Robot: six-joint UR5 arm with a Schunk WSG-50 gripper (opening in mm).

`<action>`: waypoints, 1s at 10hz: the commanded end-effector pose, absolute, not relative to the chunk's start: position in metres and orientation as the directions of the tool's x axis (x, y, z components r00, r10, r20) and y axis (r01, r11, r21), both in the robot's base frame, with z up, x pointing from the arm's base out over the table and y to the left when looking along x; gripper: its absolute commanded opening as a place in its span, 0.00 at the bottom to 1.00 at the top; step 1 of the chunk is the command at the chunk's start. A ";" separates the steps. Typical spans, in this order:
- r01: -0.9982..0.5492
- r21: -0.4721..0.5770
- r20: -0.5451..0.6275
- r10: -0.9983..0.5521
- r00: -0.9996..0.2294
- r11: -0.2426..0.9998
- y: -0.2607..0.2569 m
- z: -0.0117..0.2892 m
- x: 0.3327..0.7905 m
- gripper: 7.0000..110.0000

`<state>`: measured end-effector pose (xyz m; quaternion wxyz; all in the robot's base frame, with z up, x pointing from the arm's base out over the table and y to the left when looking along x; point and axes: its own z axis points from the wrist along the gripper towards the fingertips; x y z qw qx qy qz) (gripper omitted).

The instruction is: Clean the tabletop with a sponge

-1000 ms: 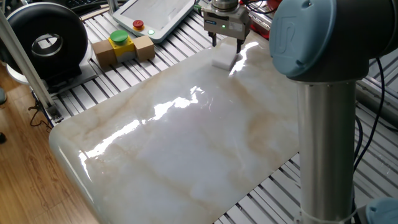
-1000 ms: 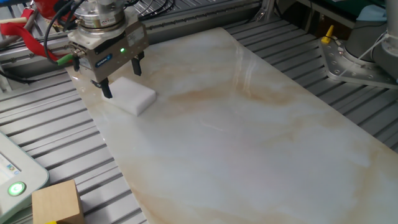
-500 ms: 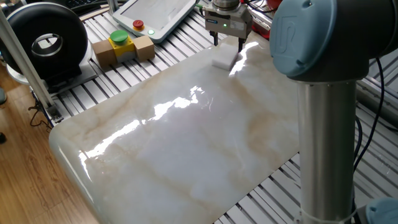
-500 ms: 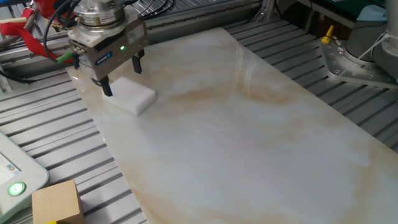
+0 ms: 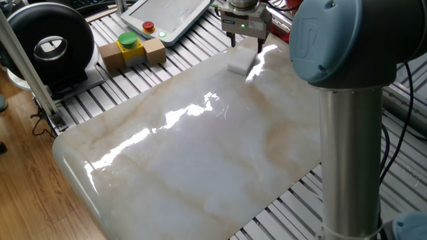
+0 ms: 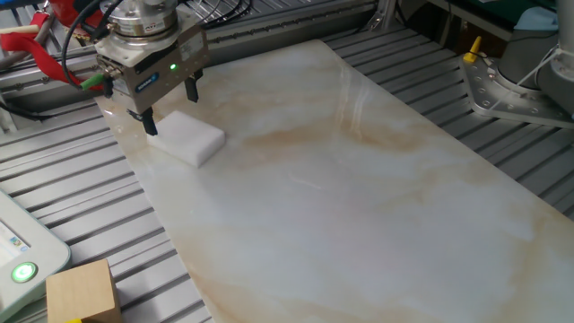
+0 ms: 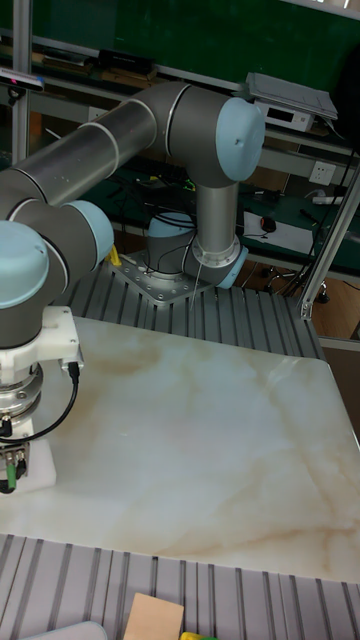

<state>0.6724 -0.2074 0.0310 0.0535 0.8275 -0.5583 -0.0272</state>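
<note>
- Pincer (image 6: 167,109) hangs just above the sponge (image 6: 188,137), fingers spread, nothing held. No contact that I can see; fingertips look clear of the foam.
- Sponge lies flat on the tabletop (image 6: 377,197), near one corner and close to the edge by the slatted frame (image 6: 81,188). Seen from the one fixed view it's the pale block (image 5: 238,64) under the pincer (image 5: 246,45), partly lost in glare.
- Tall fixed view: only a white corner of the sponge (image 7: 38,470) shows below the wrist; pincer itself not readable there.
- Handling, my read: plain foam block, light and soft, will squash under a hard pinch. Slab is glossy, so it may skid if nudged from one side.
- Grip: sponge sits about square to the finger line, so no turn needed, just straddle the two long sides at mid-length, low on the block, and squeeze moderately.
- Rest of the bench surface is bare marble; cardboard box (image 6: 82,289) sits off the slab, well apart.
</note>
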 end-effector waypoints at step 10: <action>-0.952 0.078 -0.034 -0.955 0.295 -0.296 -0.196 0.028 0.651 0.79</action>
